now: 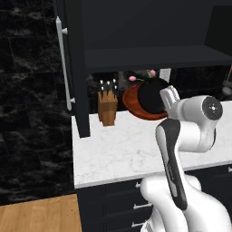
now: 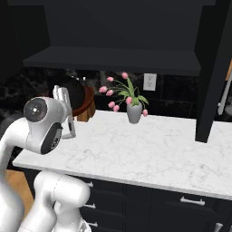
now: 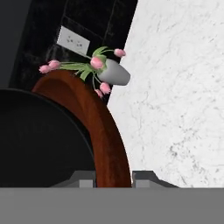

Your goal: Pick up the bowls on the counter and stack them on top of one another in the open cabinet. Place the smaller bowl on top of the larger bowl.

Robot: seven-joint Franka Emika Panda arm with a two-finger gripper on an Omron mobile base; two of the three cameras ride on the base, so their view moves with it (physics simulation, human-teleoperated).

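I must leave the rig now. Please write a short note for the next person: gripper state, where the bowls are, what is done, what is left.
Gripper: shut on the rim of the brown bowl, which is lifted off the counter and tilted on edge.
Black bowl: sits inside the brown bowl, so both seem to travel together.
Cabinet: open, shelf holds no bowl yet.
Done: bowls apparently stacked and raised.
Left: lift to the shelf, set the stack down level, release. Mind the vase and knife block.
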